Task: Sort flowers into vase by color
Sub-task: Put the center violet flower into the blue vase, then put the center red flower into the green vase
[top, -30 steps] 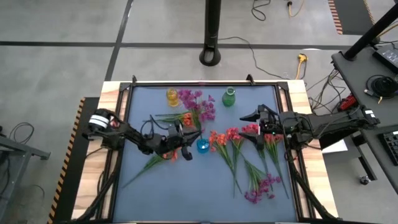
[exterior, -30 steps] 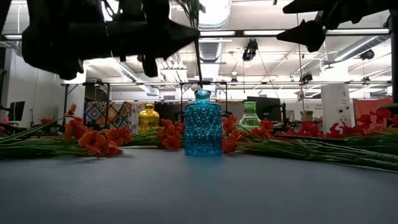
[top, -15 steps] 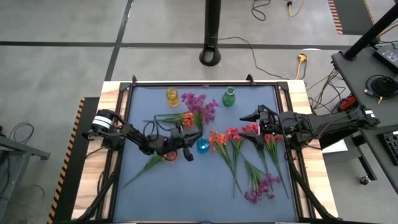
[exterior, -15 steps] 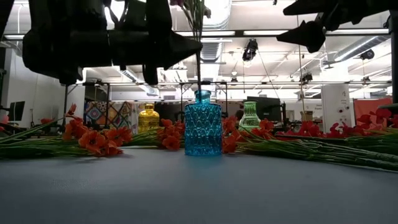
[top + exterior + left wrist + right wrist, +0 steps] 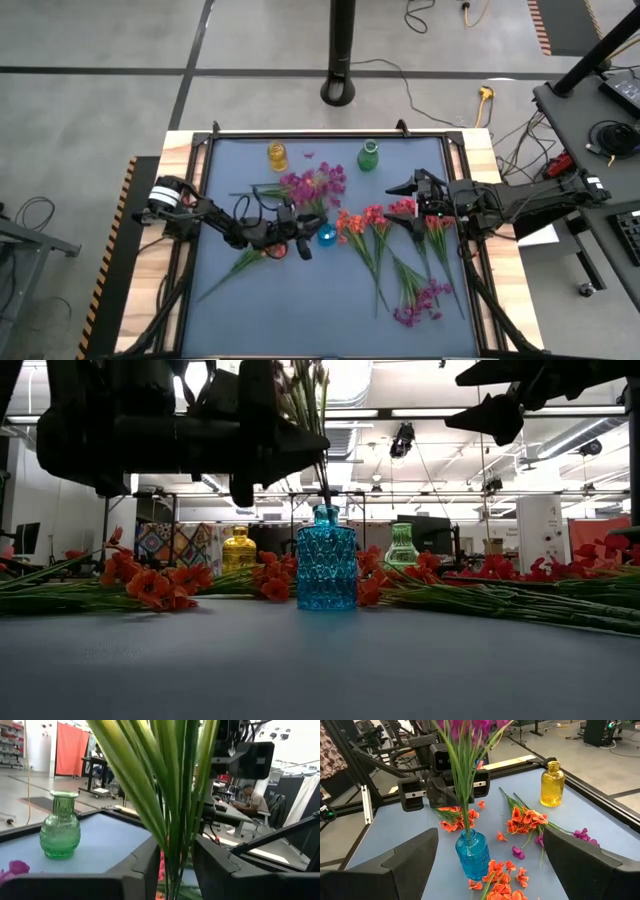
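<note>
Table (image 5: pixel 230 160), both arms, three vases. Step in hand: seating a purple sprig (image 5: pixel 315 185) in the blue vase (image 5: pixel 326 235); its stems already stand in the neck, as the right wrist view shows. The left claw (image 5: pixel 297 232) sits just beside the vase, fingers (image 5: pixel 145 865) flanking the stems with a narrow gap each side, apparently mid-release. Next move, by judgement: open fully and back away without dragging the sprig or tipping the vase. The right claw (image 5: pixel 408 205) hovers wide open and empty over red flowers (image 5: pixel 375 218). Yellow vase (image 5: pixel 277 155) and green vase (image 5: pixel 368 156) look empty. Orange flowers (image 5: pixel 150 585) lie on the table.
</note>
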`<state>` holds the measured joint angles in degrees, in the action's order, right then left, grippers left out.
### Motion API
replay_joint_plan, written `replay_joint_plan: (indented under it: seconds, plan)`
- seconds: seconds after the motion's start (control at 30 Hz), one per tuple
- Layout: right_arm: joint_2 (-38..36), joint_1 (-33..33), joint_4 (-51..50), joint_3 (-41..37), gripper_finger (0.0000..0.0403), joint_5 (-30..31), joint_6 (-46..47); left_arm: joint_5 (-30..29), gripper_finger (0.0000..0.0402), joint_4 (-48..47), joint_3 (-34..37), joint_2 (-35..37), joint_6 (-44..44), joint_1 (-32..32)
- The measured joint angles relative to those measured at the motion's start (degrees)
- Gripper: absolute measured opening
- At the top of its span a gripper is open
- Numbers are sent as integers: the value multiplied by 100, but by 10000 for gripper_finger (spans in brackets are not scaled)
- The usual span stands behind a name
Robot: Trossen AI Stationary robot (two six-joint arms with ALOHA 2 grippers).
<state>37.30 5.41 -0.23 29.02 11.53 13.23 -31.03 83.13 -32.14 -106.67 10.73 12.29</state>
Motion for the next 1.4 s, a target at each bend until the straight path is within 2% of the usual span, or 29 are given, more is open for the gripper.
replay_joint_plan:
  seconds: [0.33,0.63,0.8,0.9,1.1,1.2,1.4]
  plan:
    - [0,0,-188,0,352,0,70,171,159,-552,6,76,272,60]
    - [2,-2,-303,0,352,0,175,168,229,-1737,80,480,622,91]
    - [2,-2,-299,0,352,0,173,22,244,-2416,87,900,635,105]
    - [2,-2,-303,0,352,2,175,21,244,-3236,87,1256,784,148]
    - [2,-2,-321,0,352,2,175,53,244,-5654,87,2168,1570,280]
    - [2,-2,-408,0,352,2,204,310,244,-6693,87,2661,1991,423]
    - [95,-2,-814,0,352,30,940,505,244,-8204,87,3501,2779,839]
